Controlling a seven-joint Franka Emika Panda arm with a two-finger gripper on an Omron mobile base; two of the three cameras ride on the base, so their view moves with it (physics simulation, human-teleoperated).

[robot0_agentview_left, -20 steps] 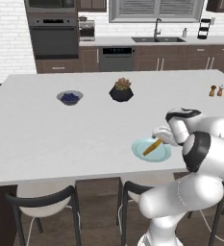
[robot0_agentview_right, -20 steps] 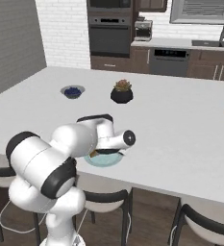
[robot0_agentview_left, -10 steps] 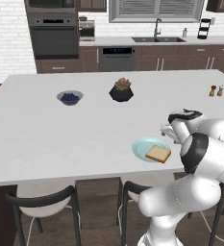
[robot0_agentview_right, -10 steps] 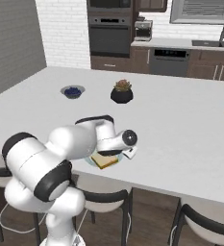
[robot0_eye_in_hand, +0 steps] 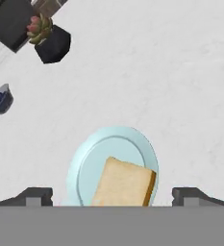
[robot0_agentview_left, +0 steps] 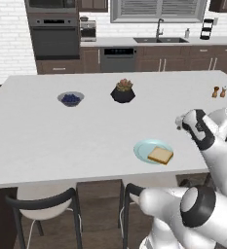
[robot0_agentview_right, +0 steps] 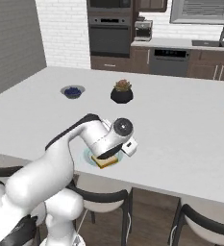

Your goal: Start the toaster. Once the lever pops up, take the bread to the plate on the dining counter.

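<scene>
The bread lies flat on the pale blue-green plate, which sits on the white dining worktop near its front edge, above the dark chairs. The slice rests toward the plate's near right side, one corner reaching the rim. The gripper hangs above the plate with its jaws spread wide and nothing between them; in the hand view the two dark fingertips stand on either side of the slice, clear of it. In the right base view the hand partly covers the plate and the bread. Farther back on the worktop stand a small bowl of dark berries and a black pot with a plant, well apart from the plate, and two small shakers stand near the right edge.
</scene>
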